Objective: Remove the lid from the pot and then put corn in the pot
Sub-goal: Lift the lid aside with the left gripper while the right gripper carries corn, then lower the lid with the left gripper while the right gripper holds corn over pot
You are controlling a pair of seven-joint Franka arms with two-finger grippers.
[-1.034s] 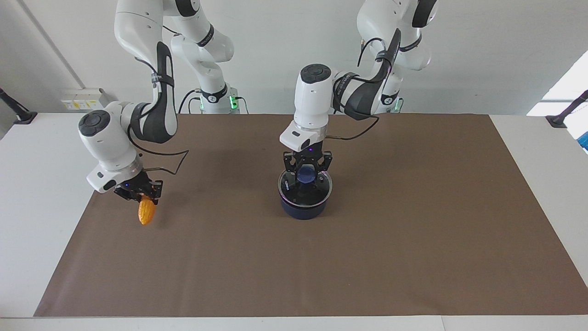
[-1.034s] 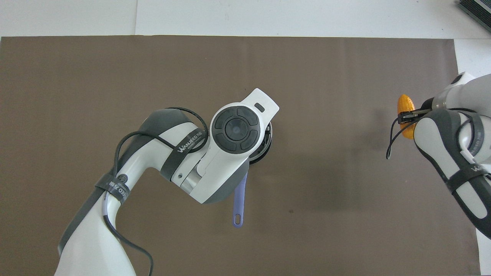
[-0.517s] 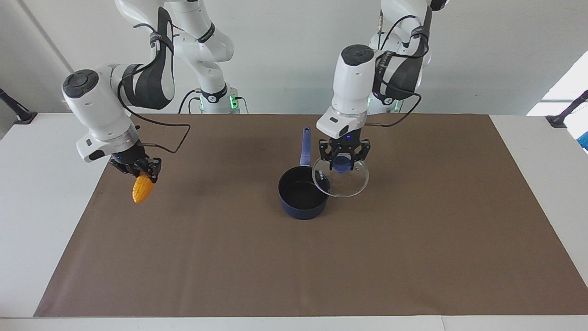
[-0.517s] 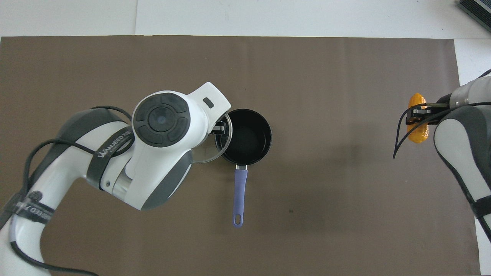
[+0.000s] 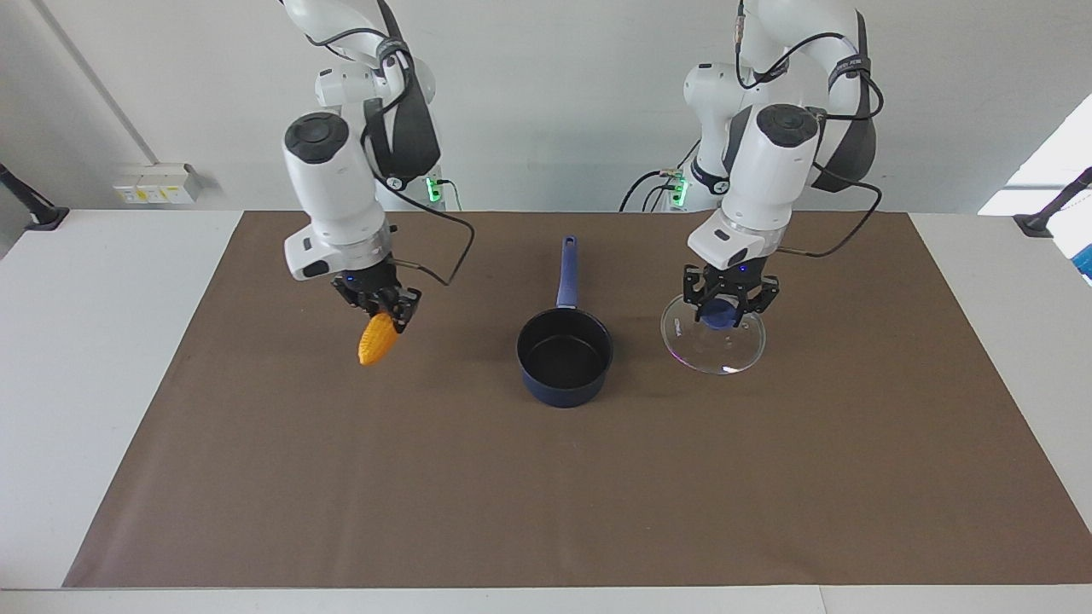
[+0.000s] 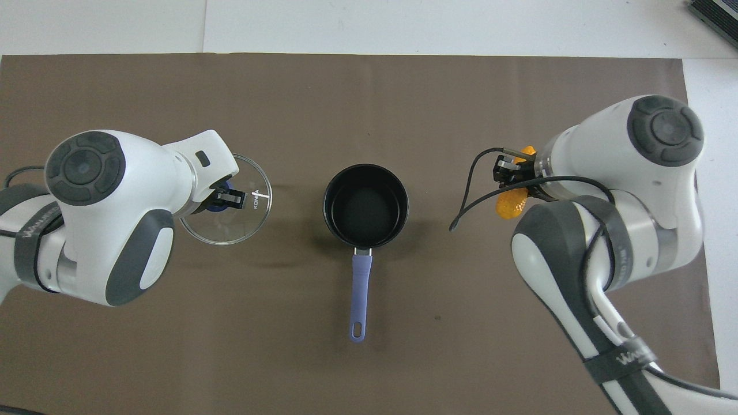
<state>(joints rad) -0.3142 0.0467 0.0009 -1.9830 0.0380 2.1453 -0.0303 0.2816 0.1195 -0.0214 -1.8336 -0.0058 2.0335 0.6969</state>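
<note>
The navy pot [image 5: 564, 362] [image 6: 365, 205] stands open at the mat's middle, black inside, its blue handle [image 6: 360, 294] toward the robots. My left gripper [image 5: 725, 309] [image 6: 222, 199] is shut on the blue knob of the clear glass lid [image 5: 713, 344] [image 6: 230, 204] and holds it high over the mat beside the pot, toward the left arm's end. My right gripper [image 5: 382, 309] [image 6: 513, 178] is shut on the yellow-orange corn [image 5: 376, 341] [image 6: 511, 203], which hangs in the air over the mat beside the pot, toward the right arm's end.
A brown mat [image 5: 546, 495] covers most of the white table [image 5: 77, 358]. A wall socket box [image 5: 158, 183] sits at the right arm's end. A dark object [image 6: 715, 14] lies off the mat at the table's corner.
My left gripper carried the lid off the pot and sideways toward the left arm's end. My right gripper brought the corn from the mat's edge toward the pot.
</note>
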